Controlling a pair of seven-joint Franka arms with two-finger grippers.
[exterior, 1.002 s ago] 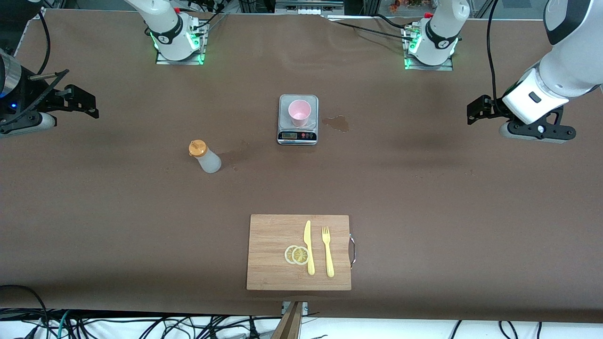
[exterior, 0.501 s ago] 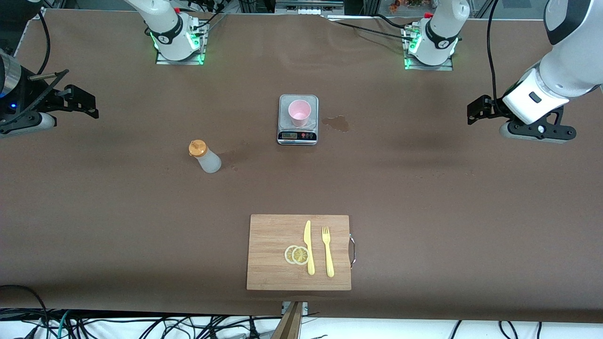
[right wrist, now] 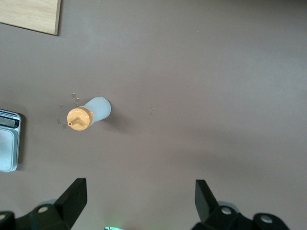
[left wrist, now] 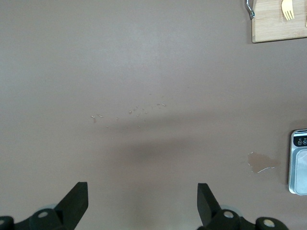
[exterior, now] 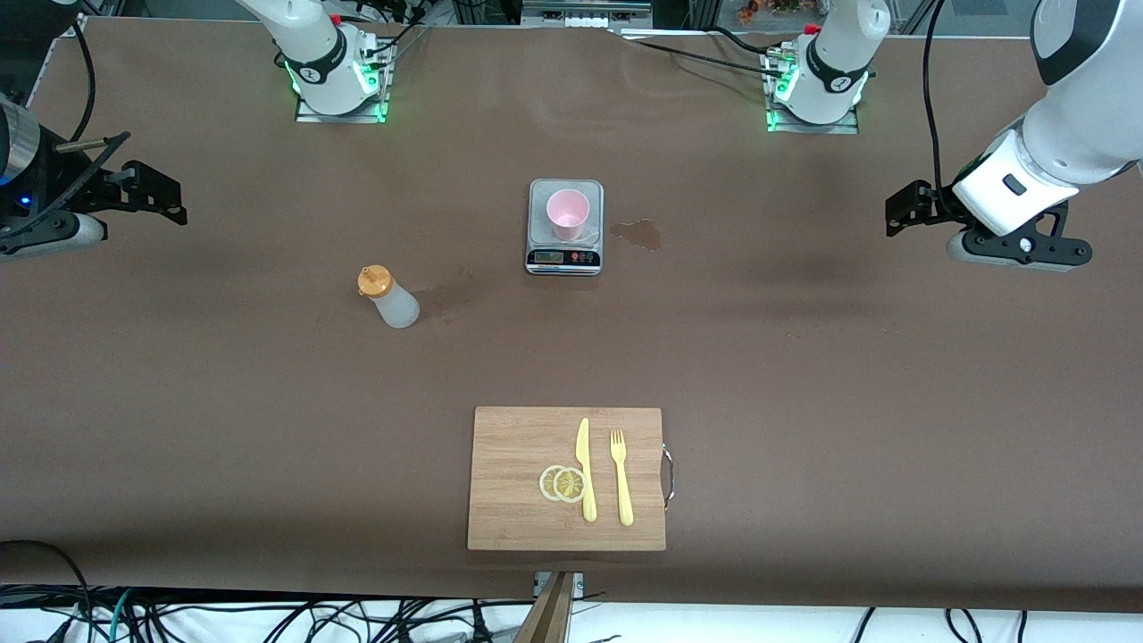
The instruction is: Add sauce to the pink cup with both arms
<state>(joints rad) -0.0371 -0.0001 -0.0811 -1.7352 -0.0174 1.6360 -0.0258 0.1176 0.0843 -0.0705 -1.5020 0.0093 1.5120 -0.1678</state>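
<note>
The pink cup point(exterior: 567, 212) stands on a grey scale point(exterior: 564, 259) mid-table. The sauce bottle point(exterior: 389, 299), frosted white with an orange cap, stands on the table toward the right arm's end, a little nearer to the front camera than the scale. It also shows in the right wrist view as the sauce bottle point(right wrist: 91, 114). My right gripper point(exterior: 165, 196) hangs open and empty over the right arm's end of the table, well apart from the bottle; in its own view the right gripper point(right wrist: 140, 189) is over bare table. My left gripper point(exterior: 904, 212) hangs open and empty over the left arm's end, seen too as the left gripper point(left wrist: 142, 191).
A wooden cutting board point(exterior: 500, 500) near the front edge carries lemon slices point(exterior: 563, 483), a yellow knife point(exterior: 585, 469) and a yellow fork point(exterior: 620, 476). A small wet stain point(exterior: 638, 234) lies beside the scale toward the left arm's end.
</note>
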